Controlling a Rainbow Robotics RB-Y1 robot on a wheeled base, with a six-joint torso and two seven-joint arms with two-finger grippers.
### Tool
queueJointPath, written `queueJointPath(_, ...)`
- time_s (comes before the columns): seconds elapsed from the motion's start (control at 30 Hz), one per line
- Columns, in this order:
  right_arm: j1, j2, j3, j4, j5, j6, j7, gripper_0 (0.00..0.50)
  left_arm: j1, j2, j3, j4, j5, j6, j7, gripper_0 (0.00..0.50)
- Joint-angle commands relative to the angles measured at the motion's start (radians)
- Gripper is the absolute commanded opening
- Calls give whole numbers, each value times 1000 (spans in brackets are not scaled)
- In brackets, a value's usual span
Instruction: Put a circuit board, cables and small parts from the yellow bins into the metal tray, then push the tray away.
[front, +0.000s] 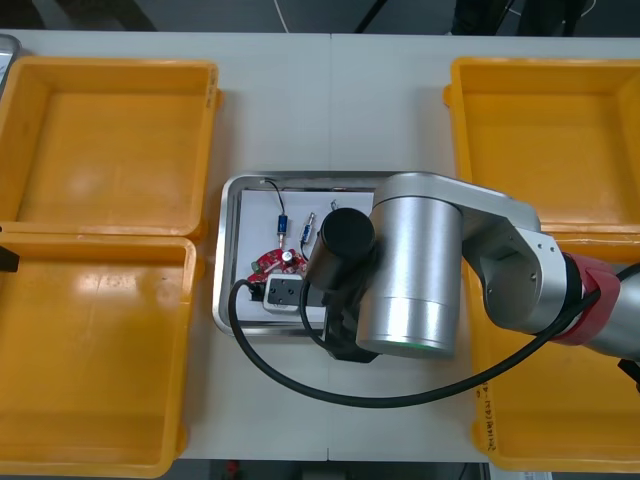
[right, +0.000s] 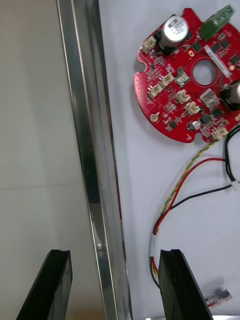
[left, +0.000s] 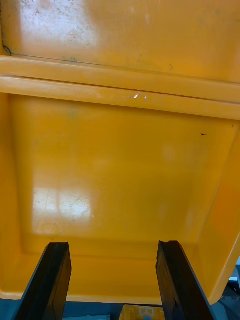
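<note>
Light desk (front: 330, 100) with four yellow bins (front: 110, 130) on it, two on the left and two on the right, and they look bare wherever the arm isn't in the way. The tray (front: 226, 250) sits in the middle between them. It's white inside, with the circuit board (front: 272, 262) lying flat in its near-left part and a few cables and bits around it. So loading looks done to me and what's left is the push.

The bit that matters: the right claw (right: 114, 255) is wide open, holding nothing, and it straddles the tray's rim (right: 95, 175). One finger hangs over the bare desk outside the tray. The other is over the white inside, just beside the red and yellow cable (right: 180, 185) and a small metal part (right: 217, 296). The rim runs lengthwise straight out between the fingers.

Going by where the right arm (front: 420, 270) hangs in the overhead shot, I'd guess that's the near rim, toward its right end. That puts the tray on the far side of the claw, so the shove has to go far, square to that rim. The circuit board is farther along to the left, well inside the tray and apart from both fingers.

The right arm is clearly the nearer one. The left claw (left: 113, 245) is wide open and empty too, parked over a bare bin on the left.
</note>
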Motion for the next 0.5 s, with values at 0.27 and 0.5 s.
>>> queueJointPath(0.27,-65,38,150,68,54,-90,9,500,14,48,27,-22,8,6,22,500)
queueJointPath(0.5,-65,93,184,137,87,-90,4,500,14,48,27,-22,8,6,22,500)
